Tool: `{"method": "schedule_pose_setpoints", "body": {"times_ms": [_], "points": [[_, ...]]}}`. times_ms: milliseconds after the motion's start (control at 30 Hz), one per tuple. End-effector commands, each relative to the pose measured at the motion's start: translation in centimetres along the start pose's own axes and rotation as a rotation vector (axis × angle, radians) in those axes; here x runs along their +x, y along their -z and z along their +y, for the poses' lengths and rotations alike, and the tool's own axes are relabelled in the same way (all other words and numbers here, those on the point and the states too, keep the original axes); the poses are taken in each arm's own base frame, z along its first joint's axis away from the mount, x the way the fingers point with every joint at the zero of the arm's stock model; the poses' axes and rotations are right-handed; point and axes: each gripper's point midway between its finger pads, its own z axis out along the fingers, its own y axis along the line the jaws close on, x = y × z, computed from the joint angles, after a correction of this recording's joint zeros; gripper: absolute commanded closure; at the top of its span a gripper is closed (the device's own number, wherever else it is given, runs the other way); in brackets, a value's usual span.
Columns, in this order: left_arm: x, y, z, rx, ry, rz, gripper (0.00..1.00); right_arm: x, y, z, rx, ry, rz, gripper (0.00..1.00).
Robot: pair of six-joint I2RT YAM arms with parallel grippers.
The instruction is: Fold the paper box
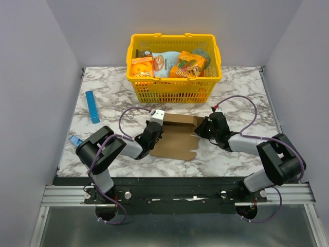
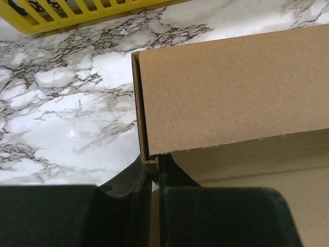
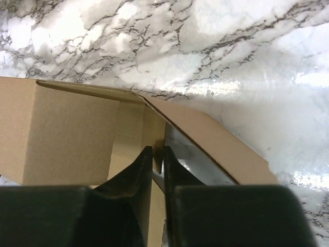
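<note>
clamped on the paper box (image 1: 177, 138) edge with the left gripper (image 2: 153, 172); narrowed, seemingly pinching a flap, with the right gripper (image 3: 158, 154).

High at the near edge, we overlook the whole counter (image 1: 247, 92). Our wrist views sit close on the paper box (image 2: 231, 92), at its left and right ends.

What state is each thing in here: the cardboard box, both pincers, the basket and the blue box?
paper box, partly folded, one wall raised, not yet closed.
left pincer, shut on the paper box's left wall edge.
right pincer, shut on the paper box's right flap.
yellow basket, upright, holding snack packs.
blue box, lying flat, untouched.
</note>
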Motion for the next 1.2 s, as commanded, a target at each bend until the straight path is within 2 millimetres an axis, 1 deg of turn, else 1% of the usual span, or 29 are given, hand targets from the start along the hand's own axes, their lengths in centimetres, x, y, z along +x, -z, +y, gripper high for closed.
{"method": "schedule_pose_setpoints", "body": {"times_ms": [0, 33, 67, 167, 200, 333, 400, 433, 533, 667, 733, 933, 1033, 1167], "points": [[0.4, 0.1, -1.5, 0.036, -0.039, 0.016, 0.95, -1.1, -0.2, 2.1, -0.077, 0.077, -0.049, 0.85], [0.4, 0.1, -1.5, 0.034, -0.042, 0.014, 0.95, -1.1, -0.2, 2.5, -0.084, 0.089, -0.051, 0.90], [0.3, 0.2, -1.5, 0.034, -0.046, 0.013, 0.95, -1.4, -0.2, 2.9, -0.092, 0.106, -0.059, 0.91], [0.2, 0.2, -1.7, 0.035, -0.050, 0.012, 0.96, -1.4, -0.2, 3.4, -0.084, 0.151, -0.072, 0.91], [0.2, 0.2, -1.8, 0.038, -0.052, 0.010, 0.95, -1.9, -0.3, 3.8, -0.080, 0.160, -0.086, 0.90], [0.3, 0.3, -2.3, 0.048, -0.058, 0.011, 0.96, -1.3, -0.6, 5.2, -0.077, 0.213, -0.079, 0.91], [0.2, 0.3, -2.4, 0.050, -0.059, 0.008, 0.96, -0.7, -1.1, 5.0, -0.052, 0.237, -0.062, 0.90], [0.2, 0.3, -2.4, 0.050, -0.060, 0.008, 0.96, -0.7, -1.2, 5.5, -0.058, 0.243, -0.063, 0.91], [0.1, 0.3, -2.5, 0.052, -0.060, 0.006, 0.96, -0.3, -1.7, 5.4, -0.051, 0.241, -0.051, 0.91], [0.2, 0.3, -2.6, 0.053, -0.062, 0.008, 0.96, -0.2, -2.0, 5.4, -0.051, 0.225, -0.062, 0.91], [0.2, 0.3, -2.8, 0.059, -0.060, 0.007, 0.96, -0.3, -2.0, 5.7, -0.063, 0.214, -0.078, 0.91], [0.3, 0.4, -3.1, 0.067, -0.060, 0.008, 0.96, -0.1, -2.2, 7.0, -0.105, 0.186, -0.080, 0.87], [0.1, 0.4, -3.2, 0.068, -0.055, 0.004, 0.96, 0.1, -2.2, 7.6, -0.131, 0.173, -0.076, 0.85], [0.0, 0.5, -3.2, 0.068, -0.054, 0.001, 0.98, 0.5, -2.3, 7.9, -0.144, 0.158, -0.066, 0.79]]}}
